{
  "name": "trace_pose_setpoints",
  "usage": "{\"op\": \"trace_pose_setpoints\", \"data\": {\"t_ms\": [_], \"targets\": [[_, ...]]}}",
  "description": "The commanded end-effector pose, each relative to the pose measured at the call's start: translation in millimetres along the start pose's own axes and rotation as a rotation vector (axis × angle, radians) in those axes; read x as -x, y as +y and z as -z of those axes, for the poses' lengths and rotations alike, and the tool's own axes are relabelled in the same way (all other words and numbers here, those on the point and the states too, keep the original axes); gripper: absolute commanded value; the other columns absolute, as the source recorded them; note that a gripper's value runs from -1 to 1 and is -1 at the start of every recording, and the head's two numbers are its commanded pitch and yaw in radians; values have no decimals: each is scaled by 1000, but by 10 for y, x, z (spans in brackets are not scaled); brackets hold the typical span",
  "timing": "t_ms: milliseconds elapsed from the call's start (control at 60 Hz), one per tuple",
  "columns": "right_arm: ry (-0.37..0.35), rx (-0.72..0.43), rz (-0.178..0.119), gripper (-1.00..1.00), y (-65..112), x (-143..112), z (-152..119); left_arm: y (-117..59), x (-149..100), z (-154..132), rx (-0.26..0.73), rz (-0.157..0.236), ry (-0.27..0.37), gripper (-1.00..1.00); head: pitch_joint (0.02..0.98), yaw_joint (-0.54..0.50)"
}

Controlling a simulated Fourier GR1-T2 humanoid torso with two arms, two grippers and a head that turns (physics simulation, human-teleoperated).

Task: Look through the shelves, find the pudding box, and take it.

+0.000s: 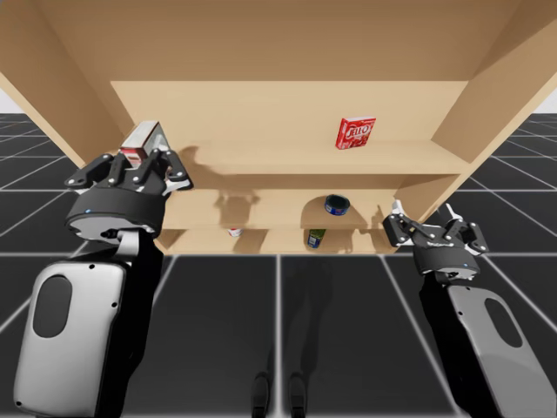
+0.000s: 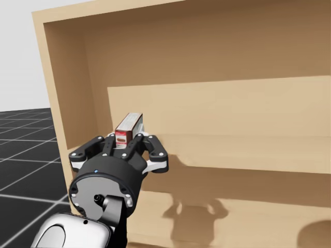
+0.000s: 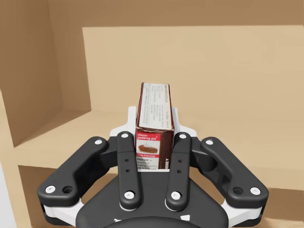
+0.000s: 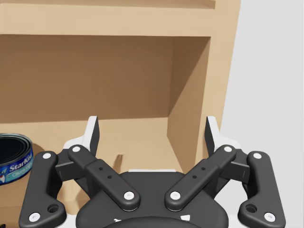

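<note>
Left gripper (image 3: 154,124): clamped on the pudding box (image 3: 154,111), one finger (image 3: 127,164) against each long side. In the high view it sits at the left end of the top shelf, on my left arm, which comes up from the bottom edge.
Pudding box: dark brown, narrow and upright, its short end facing my wrist and its length pointing toward the back wall, close to the left side wall. The gripper hides its underside, so I cannot tell whether it rests on the board or hangs clear of it.
Right gripper (image 4: 152,128): fingers wide apart with nothing between them. It hovers in front of the right end of the middle shelf, near the right side wall.
Blue can (image 1: 337,205): low and round, on the middle shelf, beside the right gripper on its left and apart from it.
Red box (image 1: 356,133): upright on the top shelf, right of the middle, well apart from the pudding box.
Green can (image 1: 315,238): on the bottom shelf, just below the blue can.
Small white thing (image 1: 234,232): on the bottom shelf, left of the green can, too small to name.
Shelves (image 1: 261,157): pale wood, three boards, open at the front.
</note>
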Motion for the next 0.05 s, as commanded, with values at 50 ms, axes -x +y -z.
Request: {"op": "trace_pose_setpoints", "data": {"t_ms": [50], "targets": [[-5, -4, -7, -1000, 9, 8, 1, 119, -44, -316, 88, 24, -39, 1000, 264, 305]]}}
